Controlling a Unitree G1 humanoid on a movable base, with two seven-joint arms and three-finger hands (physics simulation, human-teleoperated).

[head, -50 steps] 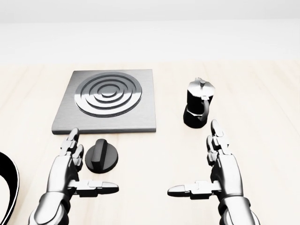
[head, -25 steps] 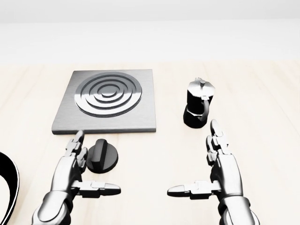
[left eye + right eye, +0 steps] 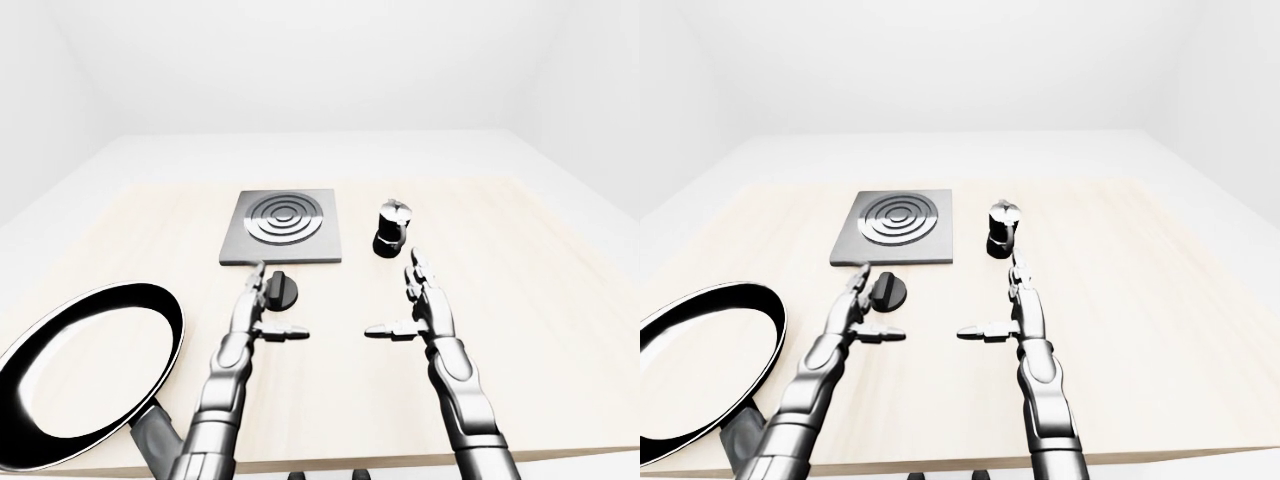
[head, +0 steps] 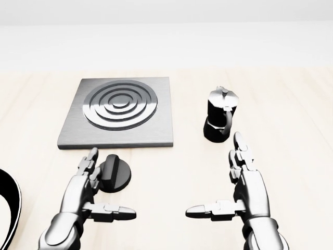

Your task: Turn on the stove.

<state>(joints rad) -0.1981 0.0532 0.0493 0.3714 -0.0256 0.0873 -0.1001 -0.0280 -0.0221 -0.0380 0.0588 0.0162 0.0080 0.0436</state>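
Observation:
A grey square stove plate [image 4: 117, 112] with ring burner lies on the wooden table [image 4: 291, 114], upper left in the head view. Its black round knob [image 4: 115, 174] sits just below the plate. My left hand [image 4: 99, 190] is open, its fingers [image 4: 90, 164] right beside the knob's left edge, the thumb pointing right below it. My right hand [image 4: 229, 182] is open and empty, lower right, below the moka pot.
A black moka pot [image 4: 220, 114] stands right of the stove. A large black frying pan [image 3: 85, 370] lies at the table's lower left in the left-eye view. The table's near edge [image 3: 330, 462] runs along the bottom.
My left hand has shifted right toward the knob, its fingers now beside the knob's left edge. The right hand has not moved.

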